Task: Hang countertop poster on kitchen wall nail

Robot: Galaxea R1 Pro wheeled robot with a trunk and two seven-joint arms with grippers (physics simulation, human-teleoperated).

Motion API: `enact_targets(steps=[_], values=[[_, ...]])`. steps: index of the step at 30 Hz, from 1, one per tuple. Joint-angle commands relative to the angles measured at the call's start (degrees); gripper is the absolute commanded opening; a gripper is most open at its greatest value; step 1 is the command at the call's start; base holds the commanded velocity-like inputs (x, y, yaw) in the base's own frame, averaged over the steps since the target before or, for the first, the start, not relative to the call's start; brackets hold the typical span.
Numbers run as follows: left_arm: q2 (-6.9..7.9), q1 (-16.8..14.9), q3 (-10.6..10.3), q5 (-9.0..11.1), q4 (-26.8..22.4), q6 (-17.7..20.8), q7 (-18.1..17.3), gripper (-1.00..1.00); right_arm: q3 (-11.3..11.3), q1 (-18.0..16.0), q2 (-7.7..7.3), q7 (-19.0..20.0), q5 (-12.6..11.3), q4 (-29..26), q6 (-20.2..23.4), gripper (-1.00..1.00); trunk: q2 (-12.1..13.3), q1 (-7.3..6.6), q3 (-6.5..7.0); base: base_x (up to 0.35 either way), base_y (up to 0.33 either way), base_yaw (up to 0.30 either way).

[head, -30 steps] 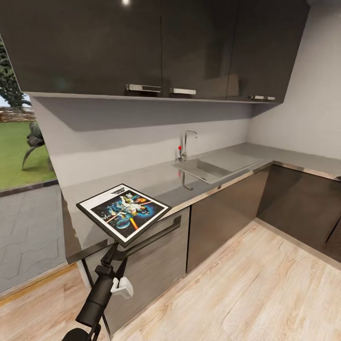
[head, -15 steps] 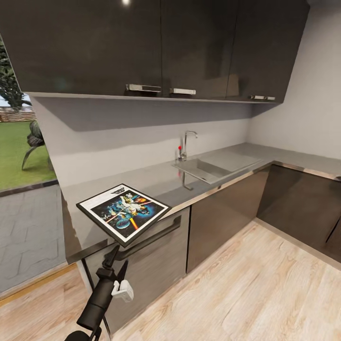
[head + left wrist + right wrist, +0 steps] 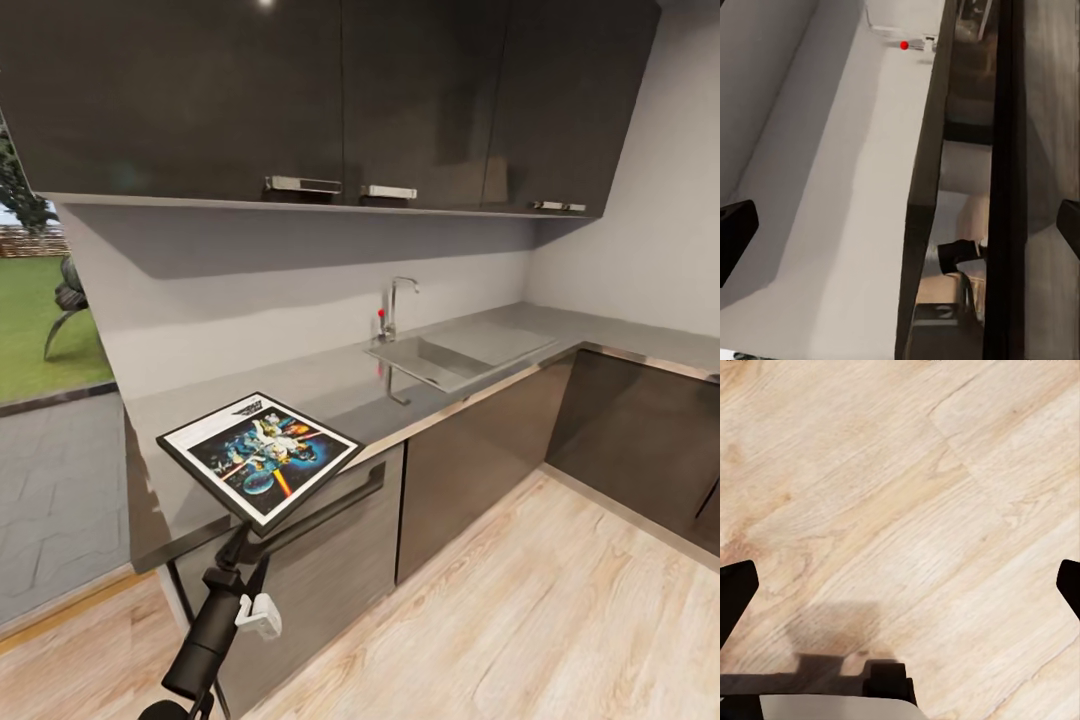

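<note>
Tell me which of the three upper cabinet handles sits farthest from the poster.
The handle nearest the room corner, on the rightmost upper door. The other two handles sit side by side closer to the poster, which lies at the countertop's left end.

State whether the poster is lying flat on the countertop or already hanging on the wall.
Lying flat, face up, on the kitchen countertop: the poster rests at the near edge, overhanging slightly.

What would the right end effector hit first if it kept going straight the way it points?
Most likely the wooden floor: the right end effector points at the planks with nothing between, fingers apart.
</note>
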Motion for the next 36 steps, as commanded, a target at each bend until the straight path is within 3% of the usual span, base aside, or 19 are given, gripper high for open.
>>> enact_targets(steps=[1,36], values=[[-0.06,-0.01,0.14,-0.6,0.25,-0.22,0.34,1.0,0.02,-0.03,-0.01,-0.01,0.01,0.04,-0.18,1.0,-0.02,0.01,-0.04,0.039,0.007,0.0],[-0.06,-0.01,0.25,-0.63,5.4,-0.22,0.68,1.0,0.12,-0.03,-0.01,-0.01,0.08,0.04,-0.18,1.0,-0.02,0.01,-0.04,0.003,0.001,0.0]])
